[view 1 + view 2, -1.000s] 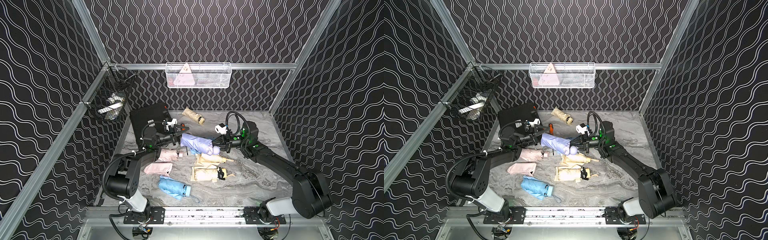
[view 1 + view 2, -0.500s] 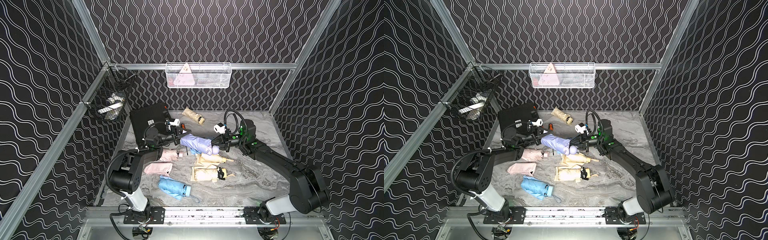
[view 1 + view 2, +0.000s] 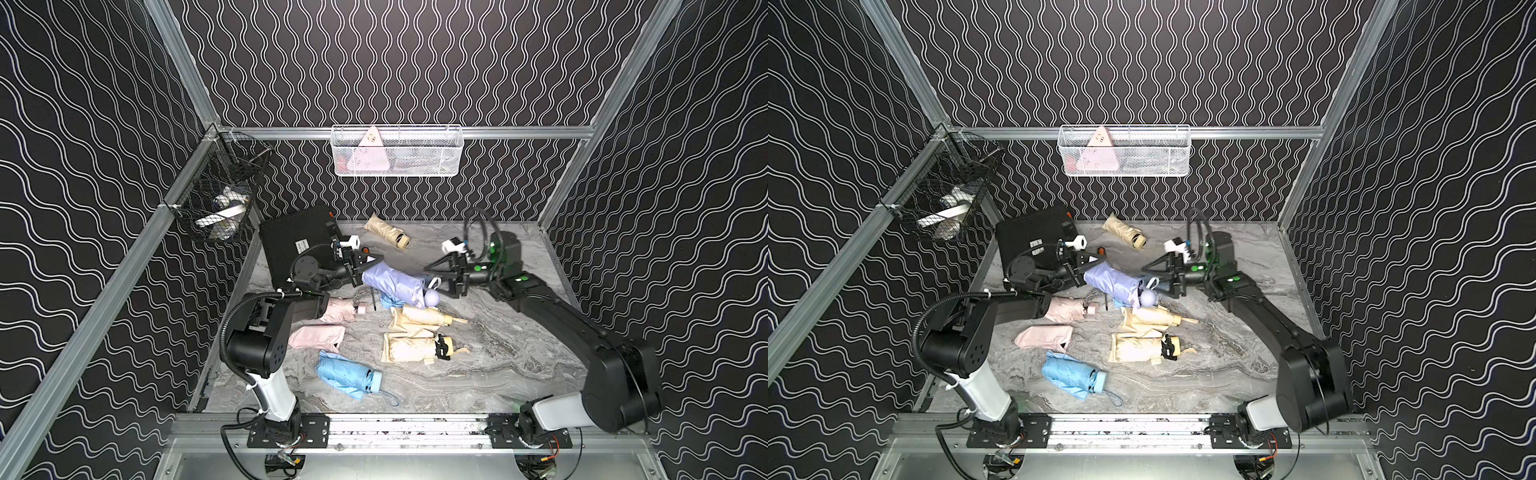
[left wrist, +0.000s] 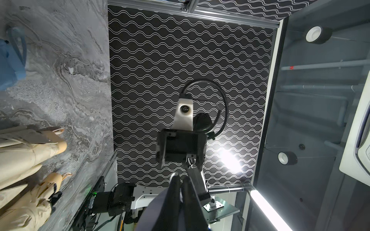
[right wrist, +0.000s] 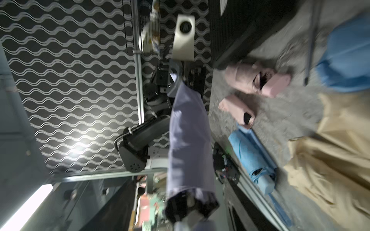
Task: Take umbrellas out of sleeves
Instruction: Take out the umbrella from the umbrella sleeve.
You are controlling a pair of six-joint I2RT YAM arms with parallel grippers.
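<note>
The lilac umbrella in its lilac sleeve (image 3: pixel 392 280) (image 3: pixel 1113 278) lies slanted at mid-table. My left gripper (image 3: pixel 372 264) (image 4: pixel 180 180) is shut on the sleeve's closed end and holds it raised. The umbrella's round lilac handle (image 3: pixel 432 297) (image 3: pixel 1148 298) pokes out of the other end, high over a cream umbrella (image 3: pixel 419 318). My right gripper (image 3: pixel 434 282) (image 3: pixel 1156 280) is open, its fingers on either side of the handle end and apart from it. The right wrist view is blurred and shows the sleeve (image 5: pixel 188 140) stretching away to the left gripper.
More cream umbrellas (image 3: pixel 409 347) (image 3: pixel 384 230), a pink umbrella (image 3: pixel 343 309), a flat pink sleeve (image 3: pixel 318 336) and a light blue umbrella (image 3: pixel 347 376) lie around. A black case (image 3: pixel 295 245) leans at back left beside a screwdriver (image 3: pixel 373 301). Wire baskets (image 3: pixel 397 151) (image 3: pixel 220 203) hang on the walls.
My left gripper shut on the lilac sleeve's end. My right gripper let go of the handle, opened and drew back a little; the handle end stayed about where it was.
</note>
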